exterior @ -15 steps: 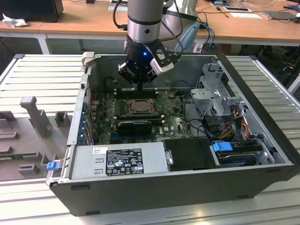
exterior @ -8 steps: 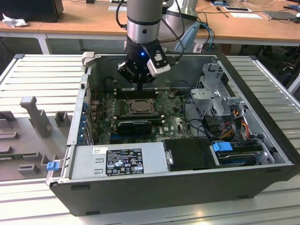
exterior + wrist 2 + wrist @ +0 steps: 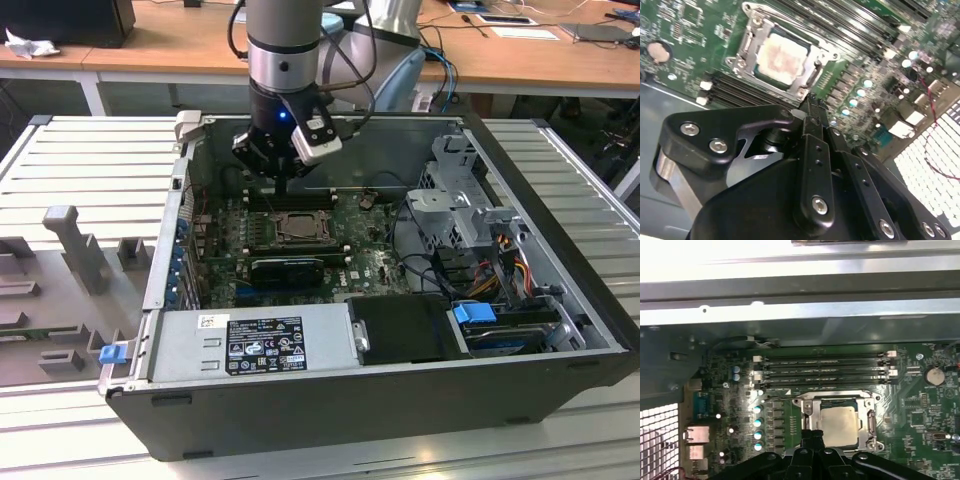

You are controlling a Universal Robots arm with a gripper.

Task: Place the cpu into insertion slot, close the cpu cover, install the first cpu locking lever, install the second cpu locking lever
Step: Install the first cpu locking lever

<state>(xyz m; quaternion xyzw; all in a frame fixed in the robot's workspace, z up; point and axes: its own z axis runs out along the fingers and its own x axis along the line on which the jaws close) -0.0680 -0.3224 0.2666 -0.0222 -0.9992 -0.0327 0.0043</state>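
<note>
Hand fingers together, empty, tips just beside cpu seated in insertion slot.

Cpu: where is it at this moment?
In both wrist views the cpu lies in the insertion slot on the motherboard, next to the long memory slots, the gripper close beside it.

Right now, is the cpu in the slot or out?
In. The cpu lies flat inside the insertion slot, framed by it on all sides in both wrist views.
</note>
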